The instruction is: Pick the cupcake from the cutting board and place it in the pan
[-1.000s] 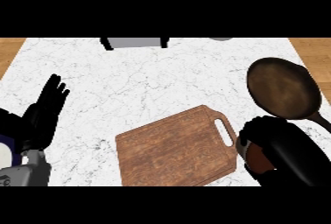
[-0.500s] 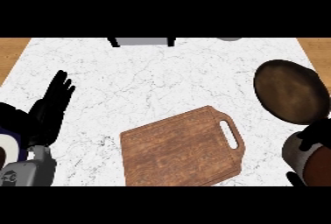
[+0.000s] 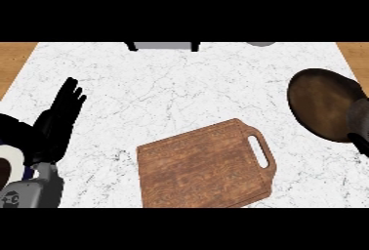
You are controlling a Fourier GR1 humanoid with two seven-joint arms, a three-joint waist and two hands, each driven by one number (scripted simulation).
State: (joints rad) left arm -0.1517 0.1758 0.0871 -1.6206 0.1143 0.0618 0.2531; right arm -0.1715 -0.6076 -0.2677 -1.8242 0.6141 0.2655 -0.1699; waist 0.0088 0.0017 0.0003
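Left hand (image 3: 61,114) is resting at the left edge of the head view, over the white marble counter (image 3: 180,83), fingers straight and pointing up, spread a little, holding nothing and touching nothing that shows. Grey forearm is coming in from the lower left corner.

Right hand (image 3: 359,124) is showing only as a dark sliver at the right edge, lying over the near-right rim of the pan (image 3: 324,105); can't tell whether its fingers are curled or straight, but the cupcake is sitting in them.

Pan is sitting on the counter at right, dark brown, round, its visible inner face showing bare.

Cutting board (image 3: 205,168) is lying low centre, tilted, wood grain, its handle slot facing right toward the pan but well apart from it. Nothing is sitting on its top.

Cupcake is in the right hand, mostly out of view: not on the board, not on the visible part of the pan.

Grey object (image 3: 164,46) with dark legs is poking in at the top edge.
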